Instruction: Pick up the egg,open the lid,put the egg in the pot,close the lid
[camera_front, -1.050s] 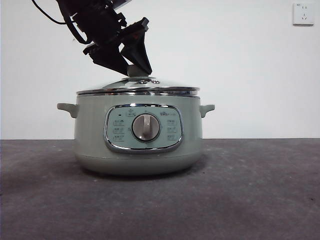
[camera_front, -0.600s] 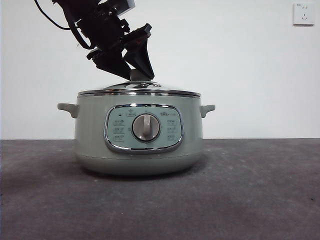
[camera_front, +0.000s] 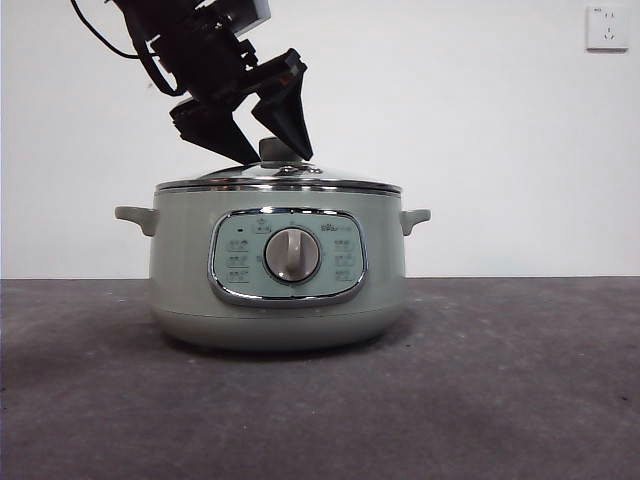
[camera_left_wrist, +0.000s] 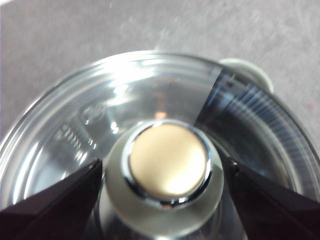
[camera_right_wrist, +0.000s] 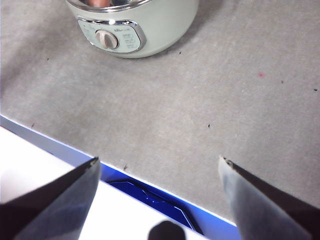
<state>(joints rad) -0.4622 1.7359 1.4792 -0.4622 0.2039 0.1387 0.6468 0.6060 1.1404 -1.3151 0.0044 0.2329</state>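
Your left gripper (camera_front: 272, 150) upper left of front frame, jaws parted either side of lid (camera_front: 278, 177) knob, not clamped. Lid seated flat on pot (camera_front: 278, 265) at frame centre. Your right gripper (camera_right_wrist: 157, 172) spread wide, waiting apart over table (camera_right_wrist: 210, 100).

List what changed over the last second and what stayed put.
The lid, tilted up on one side a second ago, has settled flat on the pot. The left gripper, shut on the knob before, has opened; its jaws now stand on either side of it. The pot has not moved, and the right gripper waits open away from it.
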